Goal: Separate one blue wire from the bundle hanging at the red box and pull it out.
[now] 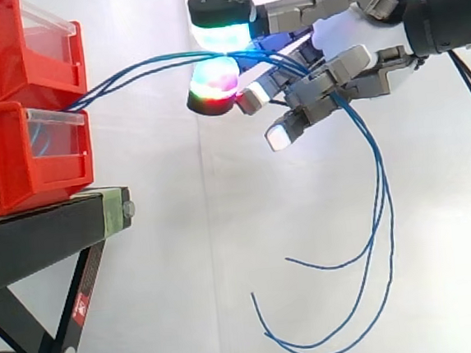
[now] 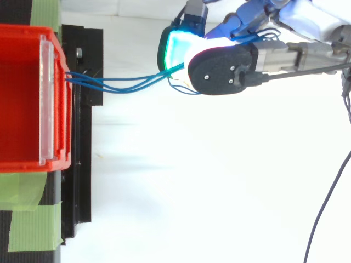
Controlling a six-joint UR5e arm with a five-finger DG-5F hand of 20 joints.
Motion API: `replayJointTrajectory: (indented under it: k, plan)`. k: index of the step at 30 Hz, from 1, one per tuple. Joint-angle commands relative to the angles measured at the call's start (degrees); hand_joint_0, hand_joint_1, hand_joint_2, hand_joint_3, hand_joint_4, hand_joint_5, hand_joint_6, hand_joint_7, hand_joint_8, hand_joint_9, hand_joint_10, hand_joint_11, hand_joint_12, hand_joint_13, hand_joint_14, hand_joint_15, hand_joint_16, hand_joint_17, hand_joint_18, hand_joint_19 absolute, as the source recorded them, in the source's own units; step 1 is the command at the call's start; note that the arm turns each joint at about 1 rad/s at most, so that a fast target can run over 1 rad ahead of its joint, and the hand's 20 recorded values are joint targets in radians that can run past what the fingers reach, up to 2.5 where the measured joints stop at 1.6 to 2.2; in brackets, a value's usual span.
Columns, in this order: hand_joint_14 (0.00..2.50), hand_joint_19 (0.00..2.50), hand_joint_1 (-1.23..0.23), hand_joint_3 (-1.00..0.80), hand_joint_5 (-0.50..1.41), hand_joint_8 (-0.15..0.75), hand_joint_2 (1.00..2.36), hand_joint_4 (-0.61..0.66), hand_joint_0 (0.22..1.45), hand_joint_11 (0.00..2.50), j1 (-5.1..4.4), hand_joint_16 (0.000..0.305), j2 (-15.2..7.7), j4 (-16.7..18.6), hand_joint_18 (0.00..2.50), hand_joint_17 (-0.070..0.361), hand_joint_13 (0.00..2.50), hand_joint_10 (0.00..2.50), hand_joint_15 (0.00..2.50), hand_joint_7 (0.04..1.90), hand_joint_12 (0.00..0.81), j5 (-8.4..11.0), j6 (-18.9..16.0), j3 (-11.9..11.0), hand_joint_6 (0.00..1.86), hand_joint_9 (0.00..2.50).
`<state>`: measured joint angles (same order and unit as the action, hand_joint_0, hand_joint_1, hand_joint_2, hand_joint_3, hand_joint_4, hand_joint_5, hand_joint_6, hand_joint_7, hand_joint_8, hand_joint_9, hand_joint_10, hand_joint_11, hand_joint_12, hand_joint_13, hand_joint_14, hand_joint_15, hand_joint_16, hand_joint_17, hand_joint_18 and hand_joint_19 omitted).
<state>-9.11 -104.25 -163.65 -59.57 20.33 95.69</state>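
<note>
The two red plastic boxes (image 1: pixel 19 154) sit one on top of the other, at the end of the black metal stand (image 1: pixel 49 217) that is nearest the robot. The big grey hand (image 1: pixel 338 72) is out in the air, well apart from that end. The thin blue wires (image 1: pixel 143 67) come out of the front of the boxes and cross the gap to the hand.

The job right now looks like getting one wire on its own. I think more than one wire is caught in the pinch, but I cannot tell how many. So a good way would be to loosen the pinch a little and let the extra wires slip away. Then the hand should hold just one and pull it straight away from the boxes, slowly. A hard tug could drag all the wires along, or slide the boxes toward the edge of the stand.

Two of the fingers (image 1: pixel 223 30) are closed toward each other, one above and one below. The wires are squeezed between their glowing pads. The top pad touches the wires from above and the lower pad (image 1: pixel 211 88) presses up from below. Past the pinch, the wires run on by the other, half-bent fingers. Then they hang down in long loose loops (image 1: pixel 382 205) under the hand.
</note>
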Motion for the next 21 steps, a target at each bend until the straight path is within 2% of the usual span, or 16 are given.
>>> replayJointTrajectory:
  k: [1,5,13,16,18,21]
  plan:
    - [2.37,0.83,-0.67,-0.30,-0.18,0.331,1.02,0.18,0.65,1.37,-0.03,0.046,0.01,0.00,0.80,0.104,1.24,0.01,0.64,1.07,0.285,-0.02,-0.03,0.02,0.77,1.04]
    - [2.37,0.82,-0.76,-0.25,-0.19,0.325,1.02,0.18,0.66,1.37,-0.03,0.046,0.01,0.00,0.80,0.103,1.23,0.01,0.64,1.08,0.290,-0.11,-0.03,-0.07,0.77,1.02]
    - [2.39,0.82,-0.83,-0.18,-0.21,0.308,1.03,0.18,0.72,1.37,-0.03,0.045,0.01,0.09,0.76,0.101,1.20,0.01,0.61,1.03,0.283,-0.02,0.15,0.02,0.80,0.94]
    - [2.38,0.82,-0.84,-0.26,-0.21,0.309,1.02,0.19,0.72,1.36,-0.03,0.044,0.01,0.09,0.75,0.099,1.20,0.01,0.61,1.04,0.283,-0.02,0.06,-0.07,0.80,0.94]
    - [2.36,0.81,-0.82,-0.30,-0.21,0.318,1.02,0.19,0.70,1.35,-0.03,0.044,0.01,0.09,0.76,0.100,1.21,0.01,0.61,1.03,0.283,-0.02,0.06,-0.07,0.80,0.94]
    - [2.41,0.84,-0.71,-0.38,-0.21,0.323,1.01,0.20,0.62,1.34,-0.12,0.046,0.01,0.00,0.75,0.103,1.20,0.01,0.60,1.04,0.292,0.07,-0.21,0.02,0.79,0.94]
